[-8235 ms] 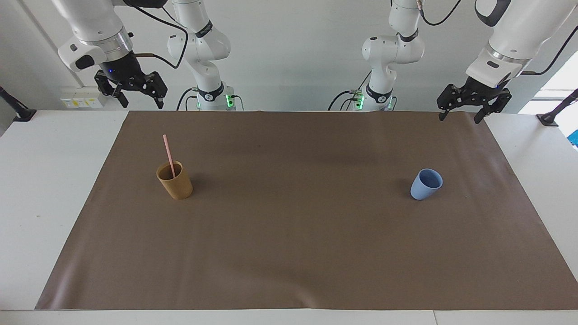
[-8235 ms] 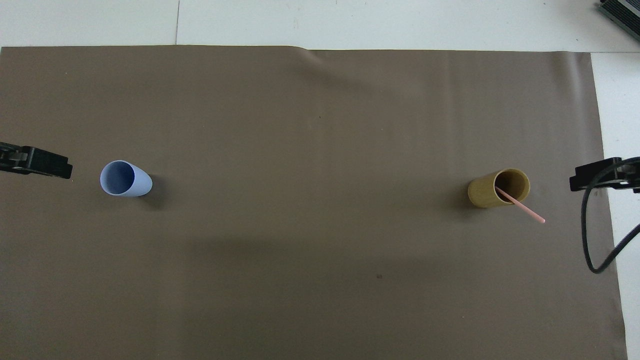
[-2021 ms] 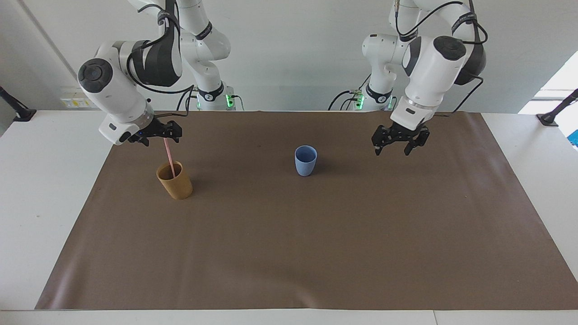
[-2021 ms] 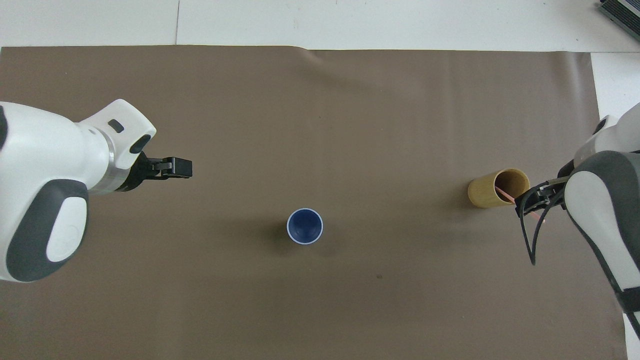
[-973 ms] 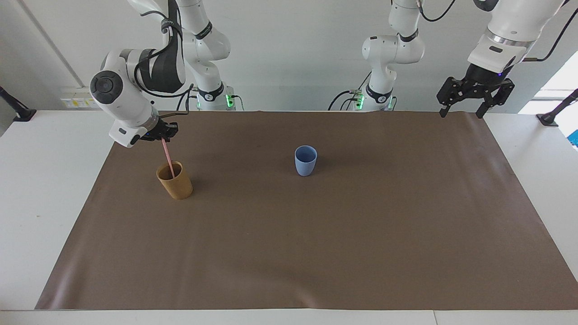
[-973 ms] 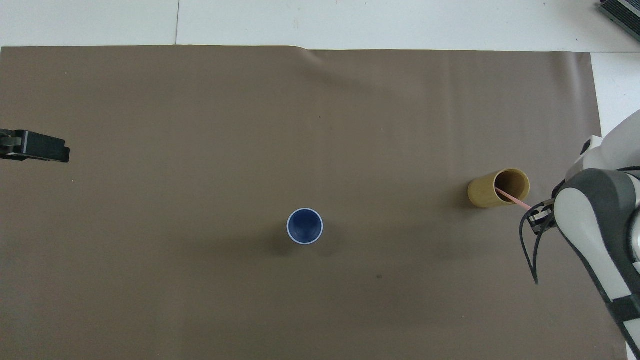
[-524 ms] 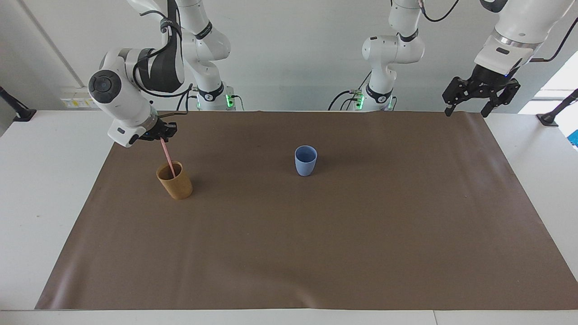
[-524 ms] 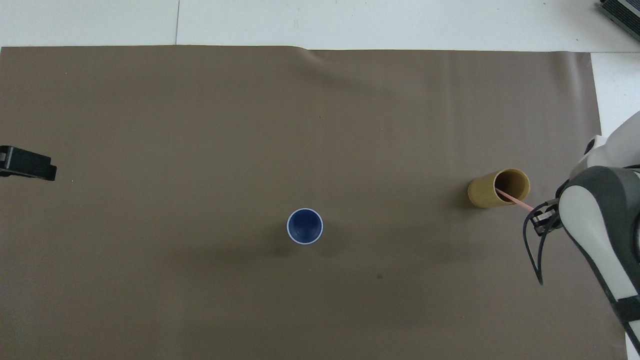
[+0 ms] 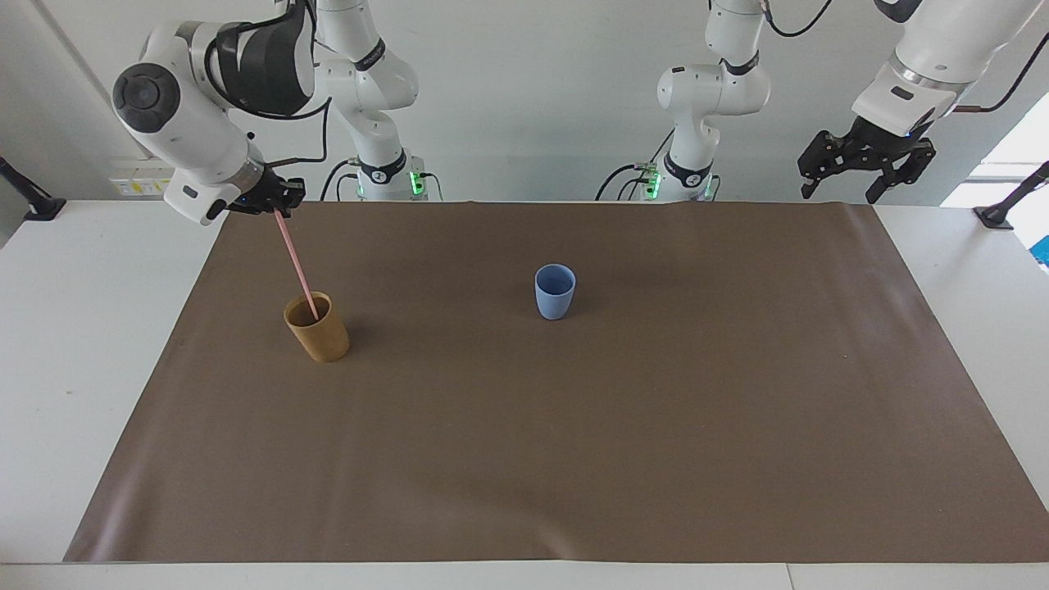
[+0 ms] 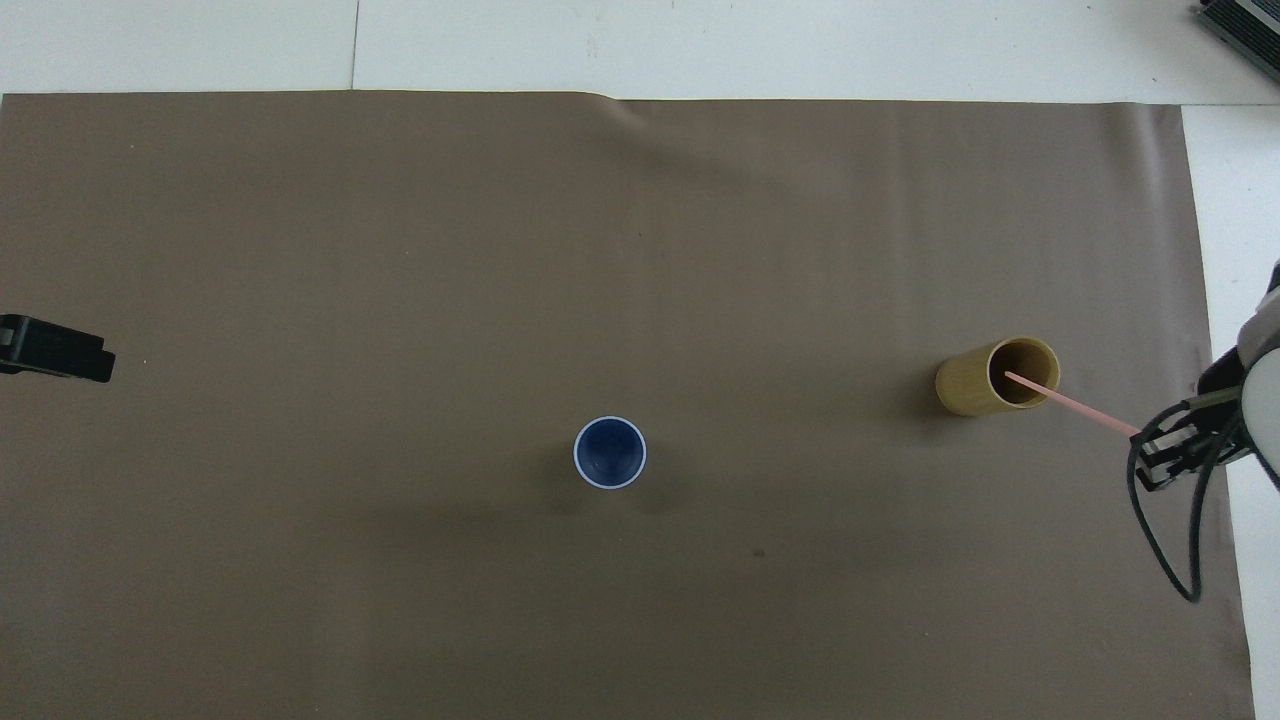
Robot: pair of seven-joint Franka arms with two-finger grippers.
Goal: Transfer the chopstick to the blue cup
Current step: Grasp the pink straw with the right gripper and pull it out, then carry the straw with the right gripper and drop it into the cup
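Observation:
The pale pink chopstick [image 9: 293,262] [image 10: 1072,403] hangs slanted, its lower tip just inside the rim of the tan-brown cup [image 9: 318,329] [image 10: 993,377]. My right gripper [image 9: 279,202] [image 10: 1150,443] is shut on its upper end, raised over the mat's edge at the right arm's end. The blue cup [image 9: 555,291] [image 10: 610,453] stands upright near the middle of the mat. My left gripper [image 9: 844,182] [image 10: 60,348] hangs open with nothing in it, high over the middle of the mat's edge at the left arm's end, and waits.
A brown mat [image 9: 574,426] covers most of the white table [image 9: 74,344]. A black cable [image 10: 1165,540] loops down from the right wrist.
My right gripper has risen and drawn back toward the right arm's end, pulling the chopstick most of the way out of the tan-brown cup. The left arm has hardly moved.

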